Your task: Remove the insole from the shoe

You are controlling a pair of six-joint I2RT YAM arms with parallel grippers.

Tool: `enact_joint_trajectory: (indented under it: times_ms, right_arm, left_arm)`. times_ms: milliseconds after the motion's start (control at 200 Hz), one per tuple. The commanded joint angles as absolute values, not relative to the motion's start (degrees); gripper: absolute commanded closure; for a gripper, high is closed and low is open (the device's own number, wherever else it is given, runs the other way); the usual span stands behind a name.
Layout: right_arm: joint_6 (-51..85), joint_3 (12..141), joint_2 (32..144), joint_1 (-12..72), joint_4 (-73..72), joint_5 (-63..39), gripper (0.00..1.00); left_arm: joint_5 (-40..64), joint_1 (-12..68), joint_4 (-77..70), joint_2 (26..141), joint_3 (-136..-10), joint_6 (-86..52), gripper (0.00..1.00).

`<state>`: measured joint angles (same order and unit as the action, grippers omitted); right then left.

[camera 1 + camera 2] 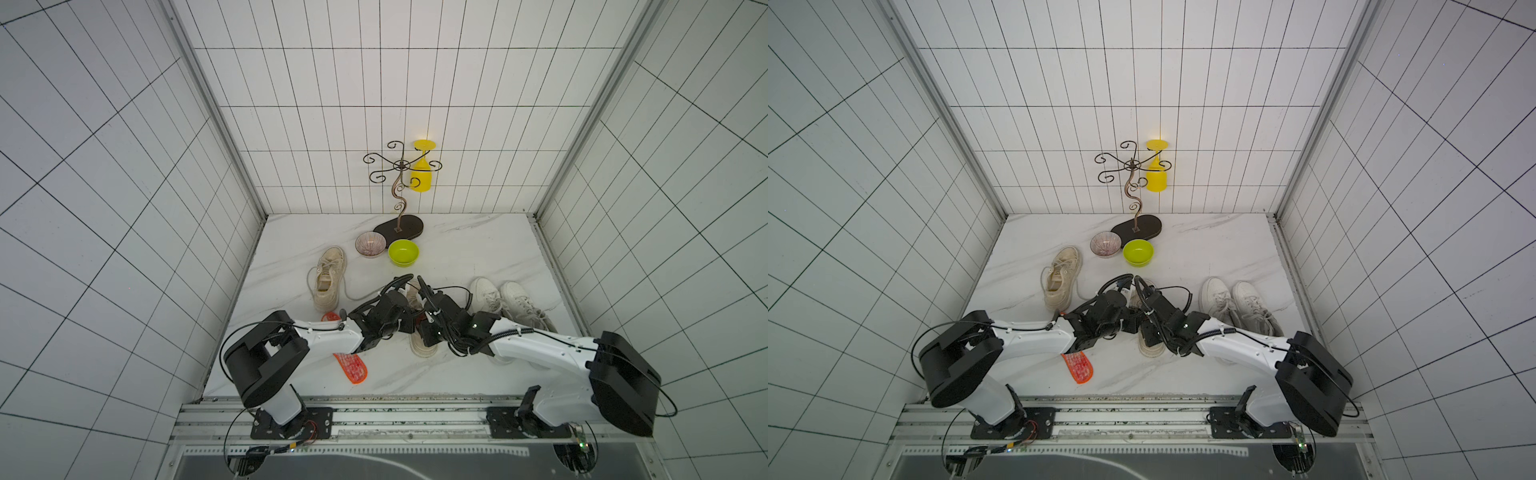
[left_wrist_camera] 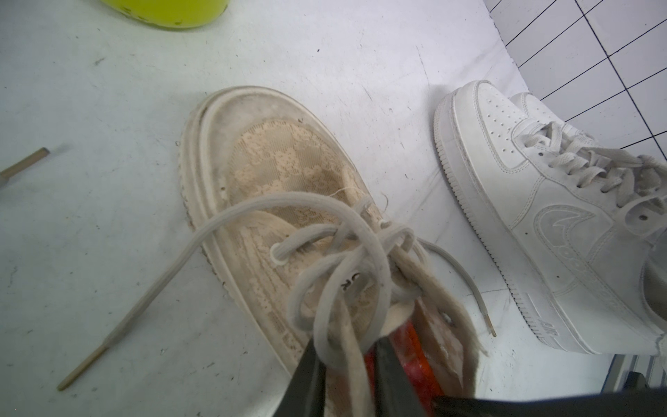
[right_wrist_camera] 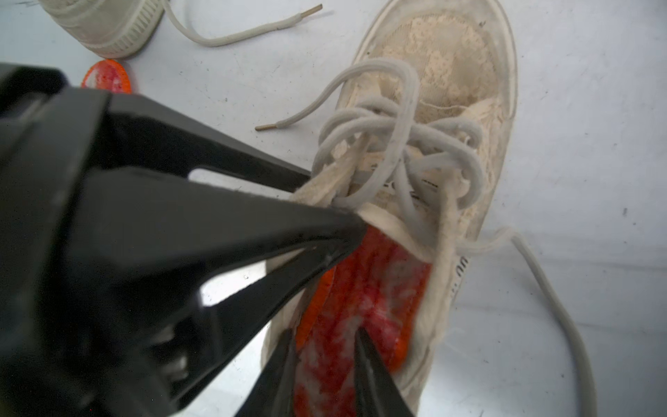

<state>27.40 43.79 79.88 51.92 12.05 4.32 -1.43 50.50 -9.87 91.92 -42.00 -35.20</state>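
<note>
- My left tool was closed down on the fuzzy collar edge of the shoe, beside the tangle of laces. One finger was outside the edge and one inside.
- My right tool reached into the heel opening. Its fingers stood only a little apart, with the rear part of the insole caught between them.
- The insole, orange at the rim and mottled red and white on top, lay inside the shoe. Its front end ran under the tongue, and one long edge was curled up along a finger.
- The shoe, beige lace with a thick pale sole, stood upright on the counter near the middle. Its toe pointed toward the back wall, and in both top views my two wrists covered most of it.
- A loose insole of the same orange lay flat on the counter under my left arm.
- A second beige shoe stood to the left, one lace trailing toward my left wrist.
- A pair of white sneakers stood side by side to the right, just beside the shoe I was working on.
- Farther back were a patterned bowl and a green bowl, close together in front of a dark-based wire stand.
- A yellow glass hung upside down from one of the stand's arms.
</note>
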Motion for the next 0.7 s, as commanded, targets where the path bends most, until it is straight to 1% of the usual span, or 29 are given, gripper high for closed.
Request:
enact_joint_trajectory:
  times_ms: [0,190,230,305,375,455,570,700]
  right_arm:
    - [29.78,49.16,81.13,51.03,12.83,9.65,0.7]
    - [31.42,46.84,80.64,48.74,12.83,10.83,0.68]
    - [31.25,47.2,81.45,48.61,13.4,11.15,0.66]
    - [30.27,48.34,83.79,48.52,14.54,10.31,0.58]
    - [29.6,49.24,85.68,48.52,15.33,8.77,0.53]
    - [29.31,49.74,87.19,48.6,16.01,8.72,0.51]
    - [29.18,49.98,88.73,48.6,17.41,12.33,0.49]
    - [28.71,51.75,91.69,48.6,21.82,15.5,0.44]
  left_arm:
    - [-0.87,50.47,-12.52,91.67,-41.84,-35.95,0.8]
    - [-1.18,50.45,-12.91,92.01,-41.23,-36.04,0.87]
    - [-1.01,50.45,-13.23,91.93,-41.07,-36.2,0.88]
    - [-0.76,50.45,-13.78,91.85,-40.94,-36.27,0.9]
    - [-0.45,50.45,-14.14,91.65,-40.83,-36.3,0.92]
    - [-0.05,50.48,-14.96,91.39,-40.38,-36.47,0.95]
    - [0.16,50.5,-15.98,91.21,-39.76,-36.89,1.0]
    - [0.75,50.49,-17.3,91.23,-39.29,-37.33,1.0]
